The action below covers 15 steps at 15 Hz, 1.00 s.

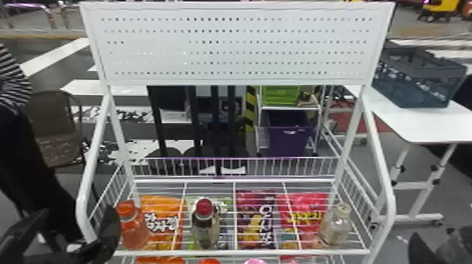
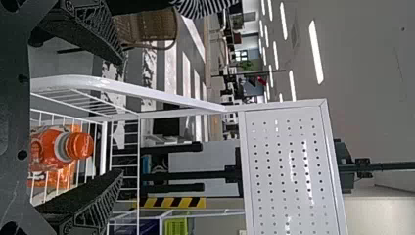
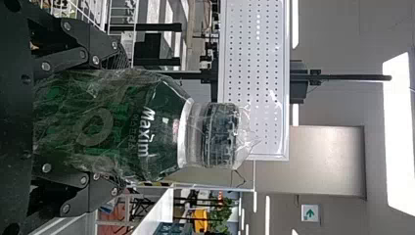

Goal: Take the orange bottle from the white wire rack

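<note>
Orange bottle (image 1: 133, 228) stands near but apart from the left hand (image 1: 78, 212), spread wide and holding nothing.

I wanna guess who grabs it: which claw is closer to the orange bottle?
Left. The left claw is close beside the orange bottle, open; the right claw is off the rack's right side, holding a green jar.
</note>
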### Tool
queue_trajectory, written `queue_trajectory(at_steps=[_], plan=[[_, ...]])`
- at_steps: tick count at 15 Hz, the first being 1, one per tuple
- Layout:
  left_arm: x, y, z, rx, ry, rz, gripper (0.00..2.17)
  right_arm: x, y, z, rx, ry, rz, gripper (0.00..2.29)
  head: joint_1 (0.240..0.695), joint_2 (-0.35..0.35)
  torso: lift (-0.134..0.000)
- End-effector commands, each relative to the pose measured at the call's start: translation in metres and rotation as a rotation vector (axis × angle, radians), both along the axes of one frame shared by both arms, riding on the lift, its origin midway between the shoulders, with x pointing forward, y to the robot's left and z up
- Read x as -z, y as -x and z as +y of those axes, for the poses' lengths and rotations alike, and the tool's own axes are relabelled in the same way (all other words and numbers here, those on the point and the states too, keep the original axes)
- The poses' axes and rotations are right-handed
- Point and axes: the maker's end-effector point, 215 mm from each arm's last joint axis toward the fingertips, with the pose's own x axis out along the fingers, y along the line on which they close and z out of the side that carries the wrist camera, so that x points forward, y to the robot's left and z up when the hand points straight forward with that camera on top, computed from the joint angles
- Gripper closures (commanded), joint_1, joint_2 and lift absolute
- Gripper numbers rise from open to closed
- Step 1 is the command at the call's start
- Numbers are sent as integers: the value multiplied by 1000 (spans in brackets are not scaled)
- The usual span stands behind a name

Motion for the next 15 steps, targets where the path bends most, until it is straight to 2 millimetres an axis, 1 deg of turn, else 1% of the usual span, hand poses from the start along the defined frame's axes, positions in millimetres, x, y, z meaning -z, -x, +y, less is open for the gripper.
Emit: queue_trajectory(at_steps=[1, 5, 12, 13, 15], plan=[[1, 0, -1, 3, 1, 3, 90, 2, -1, 0, 0, 3, 7, 829, 499, 0, 0], [1, -4, 0, 2, 1, -2, 90, 7, -3, 0, 0, 1, 26, 829, 499, 0, 0], [5, -5, -2, 5, 4, 3, 90, 7, -5, -2, 3, 5, 29, 829, 499, 0, 0], [8, -4, -6, 11, 8, 10, 90, 7, -5, -2, 3, 5, 29, 829, 499, 0, 0], [27, -1, -15, 20, 26, 42, 90, 8, -6, -2, 3, 5, 29, 829, 499, 0, 0]])
